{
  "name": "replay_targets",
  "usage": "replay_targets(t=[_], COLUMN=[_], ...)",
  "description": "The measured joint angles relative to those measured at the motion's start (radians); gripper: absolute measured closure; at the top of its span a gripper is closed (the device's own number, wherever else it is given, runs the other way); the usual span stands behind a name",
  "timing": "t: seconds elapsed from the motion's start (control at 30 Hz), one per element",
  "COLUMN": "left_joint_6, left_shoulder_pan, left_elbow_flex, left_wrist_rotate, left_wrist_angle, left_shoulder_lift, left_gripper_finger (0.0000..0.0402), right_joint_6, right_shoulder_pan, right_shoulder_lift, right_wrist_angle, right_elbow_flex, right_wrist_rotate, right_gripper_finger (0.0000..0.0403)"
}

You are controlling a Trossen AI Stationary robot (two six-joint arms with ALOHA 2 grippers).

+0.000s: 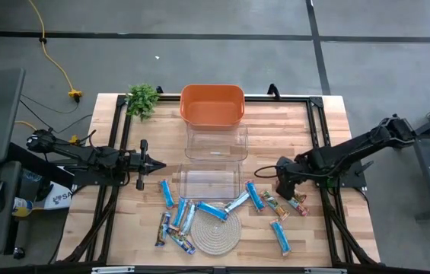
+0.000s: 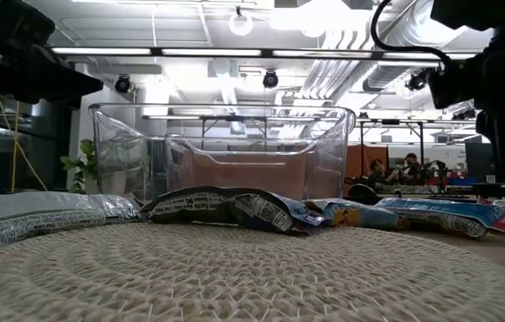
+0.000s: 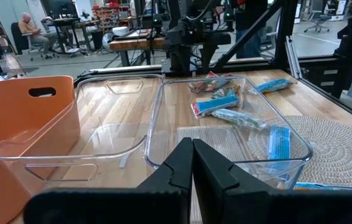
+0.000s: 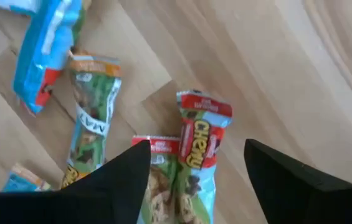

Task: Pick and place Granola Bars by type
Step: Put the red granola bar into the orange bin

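Several foil-wrapped granola bars lie flat on the wooden table. Light blue ones [image 1: 254, 195] [image 1: 167, 192] [image 1: 279, 236] are scattered around the woven coaster [image 1: 216, 232], and one blue bar [image 1: 211, 211] lies on it. Two red-and-green bars [image 4: 200, 134] [image 4: 163, 168] lie side by side near the right arm. My right gripper [image 4: 197, 180] [image 1: 283, 181] hangs open above these two, pointing down, one finger on either side and touching nothing. My left gripper [image 3: 192, 165] [image 1: 152, 166] is shut, level, just left of the clear containers.
Two clear plastic containers [image 1: 209, 181] [image 1: 216, 142] and an orange bin [image 1: 211, 105] stand in a row toward the far edge. A small green plant [image 1: 142, 99] sits at the far left corner. A green-wrapped bar [image 4: 88, 134] and a blue one [image 4: 45, 53] lie close to the right gripper.
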Motion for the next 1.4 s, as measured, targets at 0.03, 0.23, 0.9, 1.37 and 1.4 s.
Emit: replay_targets(t=[0.03, 0.23, 0.9, 1.37, 1.4], left_joint_6=[0.000, 0.000, 0.000, 0.000, 0.000], left_shoulder_pan=[0.000, 0.000, 0.000, 0.000, 0.000], left_elbow_flex=[0.000, 0.000, 0.000, 0.000, 0.000], left_wrist_rotate=[0.000, 0.000, 0.000, 0.000, 0.000], left_wrist_angle=[0.000, 0.000, 0.000, 0.000, 0.000], left_shoulder_lift=[0.000, 0.000, 0.000, 0.000, 0.000], left_gripper_finger=[0.0394, 0.0394, 0.0394, 0.0394, 0.0394], right_joint_6=[-0.001, -0.026, -0.017, 0.065, 0.076], right_shoulder_pan=[-0.005, -0.038, -0.050, -0.050, -0.050], right_shoulder_lift=[0.000, 0.016, 0.272, 0.326, 0.326], right_wrist_angle=[0.001, -0.001, 0.055, 0.060, 0.059], right_elbow_flex=[0.000, 0.000, 0.001, 0.005, 0.005], right_wrist_rotate=[0.008, 0.019, -0.065, -0.055, -0.053], right_gripper_finger=[0.0153, 0.0147, 0.0148, 0.0159, 0.0164])
